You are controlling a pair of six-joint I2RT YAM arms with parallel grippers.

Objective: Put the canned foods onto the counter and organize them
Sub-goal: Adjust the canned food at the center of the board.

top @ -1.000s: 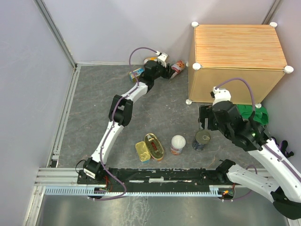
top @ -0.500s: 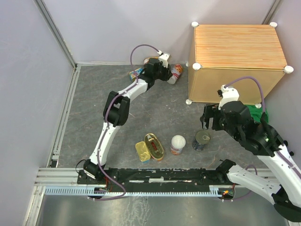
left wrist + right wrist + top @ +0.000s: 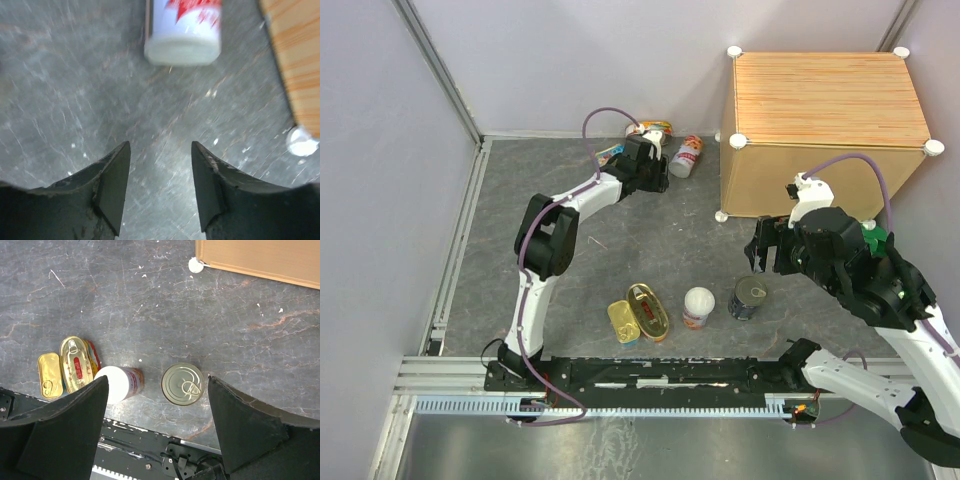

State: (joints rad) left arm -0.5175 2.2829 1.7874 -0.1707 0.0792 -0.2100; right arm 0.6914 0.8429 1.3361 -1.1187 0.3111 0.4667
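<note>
Left hand (image 3: 160,147) narrow, empty, near white tin (image 3: 183,30) left of counter (image 3: 830,100). Right hand (image 3: 157,380) wide over 1 dark tin (image 3: 183,384).

Clear passage over bare worktop (image 3: 650,232) between far cans (image 3: 686,156) and near row of cans (image 3: 698,306). Blocked at right by counter (image 3: 825,100), at left and far by walls (image 3: 380,150).

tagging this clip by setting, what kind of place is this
Probably a robot test cell, not a real kitchen: plain grey partition walls, an aluminium rail frame, and a mock wooden counter.
</note>
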